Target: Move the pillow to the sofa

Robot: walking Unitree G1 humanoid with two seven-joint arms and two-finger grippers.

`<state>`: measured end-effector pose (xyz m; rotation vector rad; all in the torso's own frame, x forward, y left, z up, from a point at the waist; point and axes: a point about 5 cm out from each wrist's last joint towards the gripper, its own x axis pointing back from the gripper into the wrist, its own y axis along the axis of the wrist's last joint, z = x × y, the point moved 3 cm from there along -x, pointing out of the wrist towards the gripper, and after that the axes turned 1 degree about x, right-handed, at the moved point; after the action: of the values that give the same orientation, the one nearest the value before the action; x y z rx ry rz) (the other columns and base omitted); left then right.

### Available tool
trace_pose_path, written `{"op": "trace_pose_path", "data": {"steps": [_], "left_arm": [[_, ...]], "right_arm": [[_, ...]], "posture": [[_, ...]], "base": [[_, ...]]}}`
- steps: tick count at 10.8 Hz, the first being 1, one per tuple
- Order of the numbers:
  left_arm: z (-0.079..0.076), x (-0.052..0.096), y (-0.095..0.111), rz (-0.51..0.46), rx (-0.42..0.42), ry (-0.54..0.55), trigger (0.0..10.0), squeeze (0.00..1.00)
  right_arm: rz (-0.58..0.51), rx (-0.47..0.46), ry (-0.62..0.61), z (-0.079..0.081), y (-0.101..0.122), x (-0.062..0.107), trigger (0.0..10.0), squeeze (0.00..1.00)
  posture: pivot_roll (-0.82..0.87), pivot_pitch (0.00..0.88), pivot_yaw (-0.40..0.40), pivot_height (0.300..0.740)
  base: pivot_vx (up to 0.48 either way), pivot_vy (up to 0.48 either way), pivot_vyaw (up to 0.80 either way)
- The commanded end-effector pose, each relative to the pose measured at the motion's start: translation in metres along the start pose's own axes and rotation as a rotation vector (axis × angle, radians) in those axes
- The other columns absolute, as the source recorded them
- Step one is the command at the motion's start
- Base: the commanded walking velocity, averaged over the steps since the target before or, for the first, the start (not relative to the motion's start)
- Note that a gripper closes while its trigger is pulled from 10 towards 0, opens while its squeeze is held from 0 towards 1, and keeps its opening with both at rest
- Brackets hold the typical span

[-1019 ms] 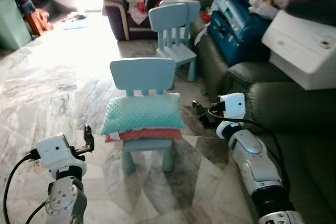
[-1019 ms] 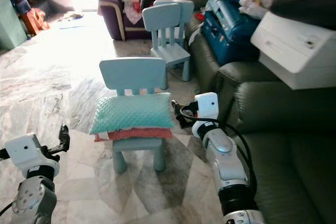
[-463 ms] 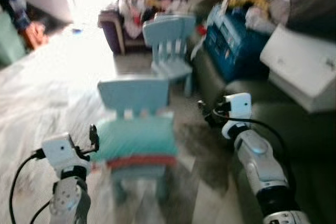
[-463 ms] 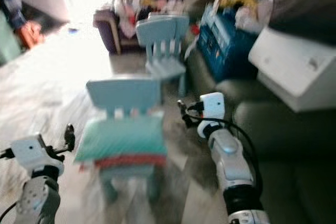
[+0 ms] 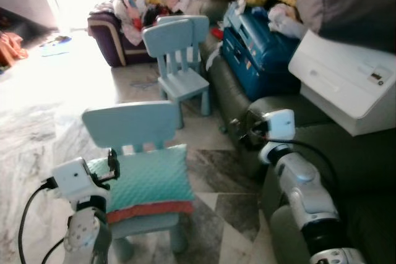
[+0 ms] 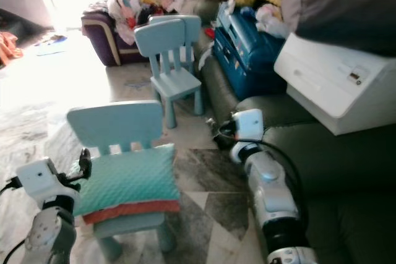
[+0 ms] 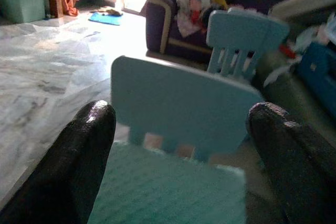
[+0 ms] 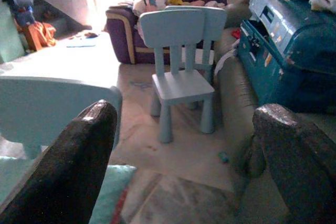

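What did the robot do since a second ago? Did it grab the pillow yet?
Not yet. The whole view shifted, so the robot itself moved and turned nearer. Its left pincer now hangs open at the teal pillow's left edge, closer than before. The right pincer is still open in the air beside the sofa. The pillow still lies on the red cushion on the small blue chair, not picked up.

A marble floor (image 5: pixel 43 109) glares with daylight beyond a blue child's chair (image 5: pixel 176 60); a purple armchair (image 5: pixel 111 35) stands behind it.
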<state>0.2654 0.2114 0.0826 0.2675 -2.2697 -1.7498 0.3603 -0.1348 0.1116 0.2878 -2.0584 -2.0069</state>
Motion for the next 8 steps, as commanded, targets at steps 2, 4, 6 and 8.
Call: {"op": "trace_pose_path", "data": {"steps": [2, 4, 6, 8], "left_arm": [[0.0079, 0.0007, -0.0015, 0.022, -0.008, 0.032, 10.0, 0.0], [0.0086, 0.0004, -0.0015, 0.025, -0.009, 0.034, 10.0, 0.0], [0.009, 0.0002, -0.0016, 0.03, -0.008, 0.031, 10.0, 0.0], [0.0085, -0.0001, -0.0019, 0.036, -0.014, 0.027, 10.0, 0.0]], "right_arm": [[-0.016, -0.009, 0.021, 0.0076, 0.0047, -0.0029, 10.0, 0.0], [-0.017, -0.01, 0.022, 0.008, 0.0048, -0.0032, 10.0, 0.0], [-0.016, -0.013, 0.021, 0.0084, 0.0042, -0.0027, 10.0, 0.0], [-0.016, -0.013, 0.019, 0.0081, 0.004, -0.0026, 10.0, 0.0]], "posture": [[-0.17, 0.0, 0.008, 0.74], [-0.17, 0.0, 0.01, 0.74], [-0.17, 0.0, 0.013, 0.74], [-0.17, 0.0, 0.013, 0.74]], "base": [[0.0, 0.191, 0.0], [0.0, 0.476, 0.0], [0.0, 0.476, 0.0], [0.0, 0.476, 0.0]]}}
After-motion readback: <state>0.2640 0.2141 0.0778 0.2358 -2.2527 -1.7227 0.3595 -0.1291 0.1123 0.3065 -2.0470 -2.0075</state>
